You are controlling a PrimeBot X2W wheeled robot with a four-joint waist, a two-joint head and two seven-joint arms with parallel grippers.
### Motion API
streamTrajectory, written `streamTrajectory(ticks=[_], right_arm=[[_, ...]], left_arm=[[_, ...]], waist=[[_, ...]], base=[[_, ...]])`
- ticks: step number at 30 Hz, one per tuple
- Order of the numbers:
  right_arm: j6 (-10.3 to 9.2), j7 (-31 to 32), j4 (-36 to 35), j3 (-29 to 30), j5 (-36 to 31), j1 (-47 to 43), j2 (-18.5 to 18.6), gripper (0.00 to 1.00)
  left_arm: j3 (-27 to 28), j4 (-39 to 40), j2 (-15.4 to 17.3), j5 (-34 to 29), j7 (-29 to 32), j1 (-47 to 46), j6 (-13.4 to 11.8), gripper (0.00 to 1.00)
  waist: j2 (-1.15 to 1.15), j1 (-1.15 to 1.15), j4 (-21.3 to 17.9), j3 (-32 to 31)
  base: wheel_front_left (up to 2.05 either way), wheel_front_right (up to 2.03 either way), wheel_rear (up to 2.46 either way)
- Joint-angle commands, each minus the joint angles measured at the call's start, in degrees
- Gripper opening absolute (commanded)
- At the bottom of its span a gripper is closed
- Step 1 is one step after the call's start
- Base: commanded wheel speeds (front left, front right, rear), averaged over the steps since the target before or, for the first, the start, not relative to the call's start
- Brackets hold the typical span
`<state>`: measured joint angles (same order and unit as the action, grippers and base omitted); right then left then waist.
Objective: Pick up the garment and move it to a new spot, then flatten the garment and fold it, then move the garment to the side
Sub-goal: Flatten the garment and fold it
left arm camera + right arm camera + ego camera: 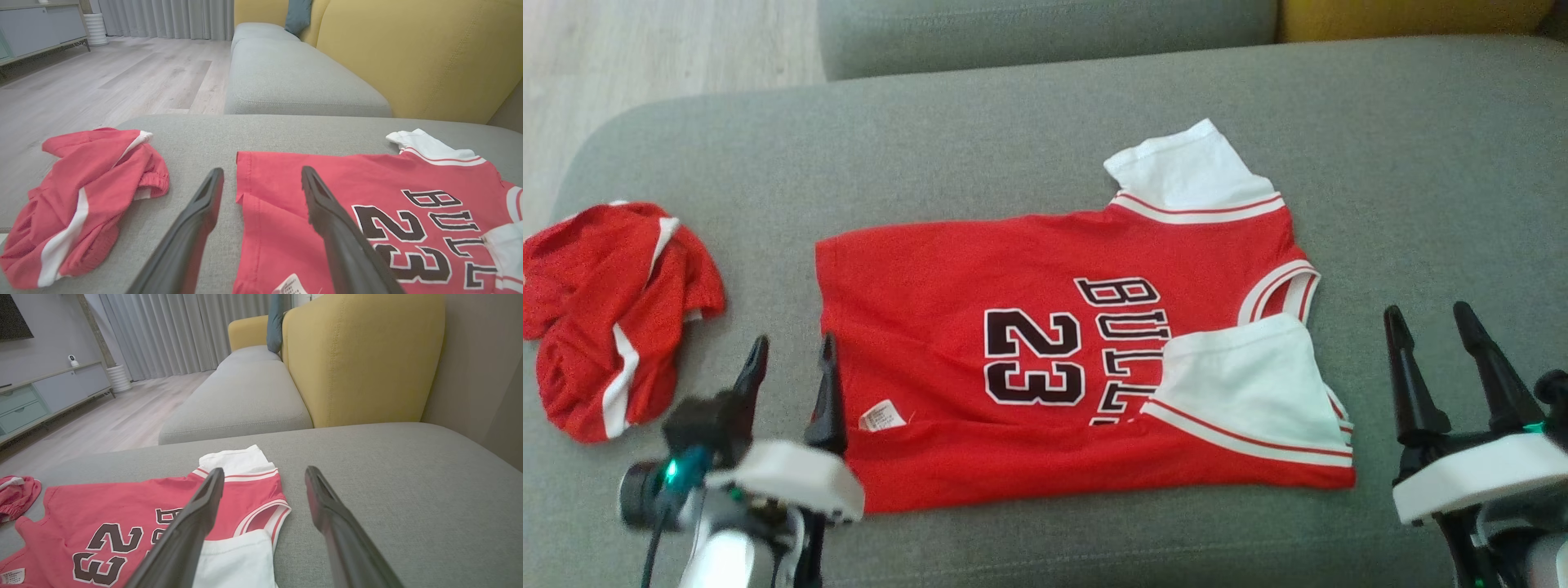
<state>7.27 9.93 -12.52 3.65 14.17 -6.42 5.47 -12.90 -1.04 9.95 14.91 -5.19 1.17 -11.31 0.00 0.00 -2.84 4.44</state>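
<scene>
I have the jersey [1029, 359] lying flat on the grey sofa cushion [1013, 147], front up, with its hem toward my left and its collar toward my right; that puts one end within reach of each arm. The left claw [793, 338] hovers at the hem corner with its fingers apart and nothing between them; in the left wrist view one finger is over the cloth and the other over bare cushion, so it straddles the hem. The right claw [1427, 309] is also spread and empty, just beside the collar end and off the fabric. The near sleeve [1241, 392] lies turned in over the lettering, which I read as the first fold; the far sleeve [1180, 167] sticks out past the shoulder, so I judge the folding only partly done. A small label [882, 416] shows near the hem. The bunched red shorts [605, 310] sit well apart at my left; I would keep the jersey away from them when moving it aside.
</scene>
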Motion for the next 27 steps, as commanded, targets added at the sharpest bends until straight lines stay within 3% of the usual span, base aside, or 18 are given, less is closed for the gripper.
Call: streamTrajectory(ticks=[1,6,14,21,27], right_arm=[[0.22,0.05,-2.14,-1.23,0.58,2.17,0.71,1.00],[0.22,0.02,-2.24,-1.83,1.19,3.50,0.58,1.00],[0.22,-0.95,-0.46,-3.24,2.53,6.61,0.93,1.00],[0.22,-2.10,1.72,-3.99,3.30,8.48,1.24,1.00],[0.22,-2.84,3.45,-3.76,4.17,8.95,1.19,1.00]], left_arm=[[1.36,1.10,0.70,0.47,0.40,-5.55,0.68,1.00],[0.89,-4.74,0.20,2.33,3.14,-15.93,3.41,1.00],[2.37,-23.91,1.12,6.14,9.20,-34.01,7.54,1.00],[2.83,-39.96,3.11,7.95,17.68,-43.26,8.86,1.00],[3.17,-46.79,3.62,9.32,20.38,-46.08,9.66,1.00]], waist=[[0.00,0.00,-0.02,0.99],[0.00,0.00,-0.54,4.40],[0.00,0.00,-2.86,9.98],[0.00,0.00,-4.14,12.43],[0.00,0.00,-4.23,12.94]], base=[[0.00,0.00,0.00],[0.00,0.00,0.00],[0.00,0.00,0.00],[0.00,0.00,0.00],[0.00,0.00,0.00]])
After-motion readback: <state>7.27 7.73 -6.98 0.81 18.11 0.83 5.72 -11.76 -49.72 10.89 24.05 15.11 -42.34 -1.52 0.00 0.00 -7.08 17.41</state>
